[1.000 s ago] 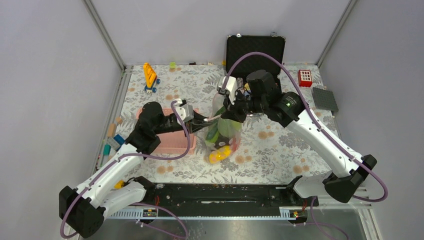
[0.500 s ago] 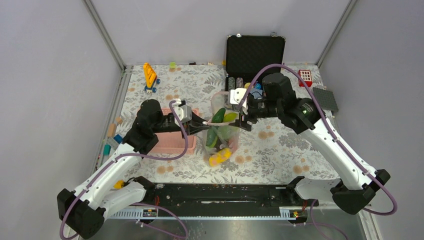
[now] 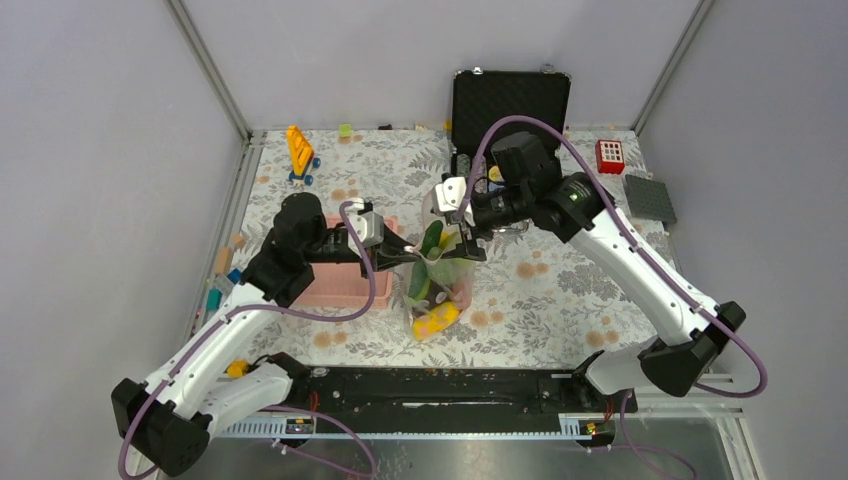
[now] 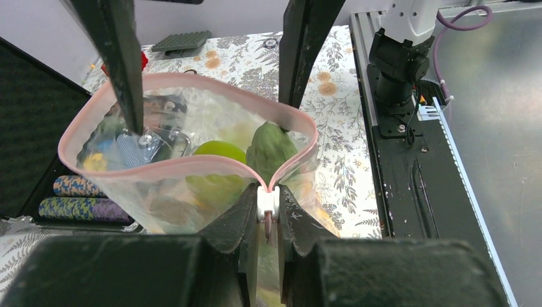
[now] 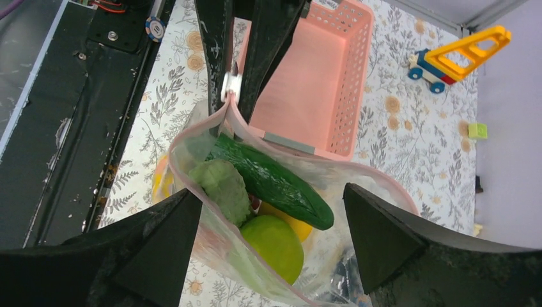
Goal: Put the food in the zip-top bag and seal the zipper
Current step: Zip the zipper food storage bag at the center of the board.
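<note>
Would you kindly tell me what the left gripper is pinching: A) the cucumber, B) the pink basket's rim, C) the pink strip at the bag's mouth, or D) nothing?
C: the left wrist view shows the left gripper shut on the pink strip at the mouth of the bag.

Clear zip-top bag (image 3: 460, 288) centre frame, upright, mouth gaping wide. Pink zipper (image 4: 192, 79) unsealed, one open loop. Inside: long green cucumber (image 5: 275, 183) slanted, leafy piece (image 5: 224, 187) alongside, round green fruit (image 5: 276, 247) lower, yellow piece (image 3: 437, 320) at bottom.
</note>
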`<state>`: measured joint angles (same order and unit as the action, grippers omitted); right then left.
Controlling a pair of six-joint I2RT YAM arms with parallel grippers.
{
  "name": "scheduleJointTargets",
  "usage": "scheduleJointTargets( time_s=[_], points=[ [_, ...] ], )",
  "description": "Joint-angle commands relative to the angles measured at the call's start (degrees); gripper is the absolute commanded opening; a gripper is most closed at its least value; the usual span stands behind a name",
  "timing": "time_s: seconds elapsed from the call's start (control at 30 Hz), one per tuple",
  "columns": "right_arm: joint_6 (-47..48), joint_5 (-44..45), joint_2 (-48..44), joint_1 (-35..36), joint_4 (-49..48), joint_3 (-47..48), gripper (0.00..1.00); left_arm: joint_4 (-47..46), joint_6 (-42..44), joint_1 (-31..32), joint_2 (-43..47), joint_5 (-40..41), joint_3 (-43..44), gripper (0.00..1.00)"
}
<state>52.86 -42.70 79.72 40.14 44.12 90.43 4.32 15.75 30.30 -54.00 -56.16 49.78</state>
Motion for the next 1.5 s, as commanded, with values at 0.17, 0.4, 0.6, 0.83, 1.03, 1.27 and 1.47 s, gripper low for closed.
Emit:
scheduleJointTargets(
  time_s=[0.17,0.4,0.6,0.83,1.03,1.27,1.47],
  points=[
    [7.0,-2.3,6.6,3.4,4.5,7.8,0.89,2.2,7.3,0.3,-0.2,-5.3,6.7,0.00],
    [7.3,2.6,2.8,4.5,6.8,6.2,0.89,3.0,7.0,0.5,0.0,0.9,6.6,0.00],
    [-1.9,2.2,-7.4,5.5,-2.6,-2.5,0.96,4.1,4.0,0.5,-0.5,10.7,7.4,0.00],
    [-9.9,1.1,-9.5,7.2,-19.4,-7.9,0.99,8.8,7.7,2.4,-0.5,9.3,9.6,0.00],
    [-8.4,2.8,-0.2,7.3,-12.1,1.3,0.97,9.7,8.4,3.5,0.3,10.3,10.4,0.00],
    [-4.6,7.2,5.5,7.3,-1.0,6.3,0.95,10.6,8.6,3.8,0.1,12.6,11.0,0.00],
    [-2.5,13.9,8.8,7.3,5.1,9.7,0.80,11.8,10.5,3.8,0.7,11.4,10.9,0.00]
  ],
)
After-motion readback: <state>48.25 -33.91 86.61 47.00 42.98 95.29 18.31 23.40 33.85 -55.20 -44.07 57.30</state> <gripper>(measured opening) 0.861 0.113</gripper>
